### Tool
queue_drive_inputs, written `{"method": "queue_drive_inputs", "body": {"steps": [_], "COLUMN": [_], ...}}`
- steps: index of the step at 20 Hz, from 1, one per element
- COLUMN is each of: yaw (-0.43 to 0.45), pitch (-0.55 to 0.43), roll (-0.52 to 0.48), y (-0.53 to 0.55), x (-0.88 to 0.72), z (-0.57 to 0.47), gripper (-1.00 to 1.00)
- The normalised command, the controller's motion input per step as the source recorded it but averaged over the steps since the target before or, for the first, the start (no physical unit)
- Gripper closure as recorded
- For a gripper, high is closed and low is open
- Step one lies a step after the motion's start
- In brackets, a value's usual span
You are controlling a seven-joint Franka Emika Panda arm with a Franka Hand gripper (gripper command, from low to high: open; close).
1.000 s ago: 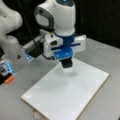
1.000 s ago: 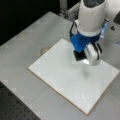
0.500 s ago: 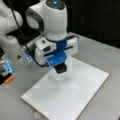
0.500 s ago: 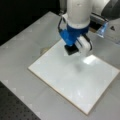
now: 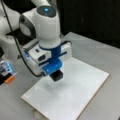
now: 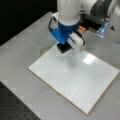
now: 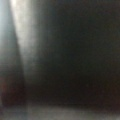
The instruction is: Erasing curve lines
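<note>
Curve lines don't show on one white board [image 5: 80, 92]; gripper [image 5: 56, 75] holds one black block [image 6: 63, 47].

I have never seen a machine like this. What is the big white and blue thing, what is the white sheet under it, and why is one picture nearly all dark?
The white and blue thing is a robot arm. At its tip sits its claw, carrying a small black block, probably an eraser. In both front views, taken by two cameras off the arm, the block is well above a white board that lies flat on a grey table. It is near the board's far edge, at a front view's top left. The job is wiping off curve lines drawn by marker, but I cannot make out any lines on the board. The bright patch is only glare. The dark picture comes from a camera on the arm's wrist; it shows nothing recognisable.
</note>
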Motion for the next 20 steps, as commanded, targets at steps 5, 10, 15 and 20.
{"method": "queue_drive_inputs", "body": {"steps": [5, 10, 15, 20], "yaw": [0.359, 0.355, 0.263, 0.185], "pitch": [0.088, 0.110, 0.103, 0.084], "roll": [-0.068, -0.040, -0.016, 0.014], "y": [-0.45, -0.47, -0.36, -0.27], "x": [0.30, 0.33, 0.31, 0.23], "z": [0.08, 0.03, -0.05, -0.01], "gripper": [1.00, 1.00, 1.00, 1.00]}}
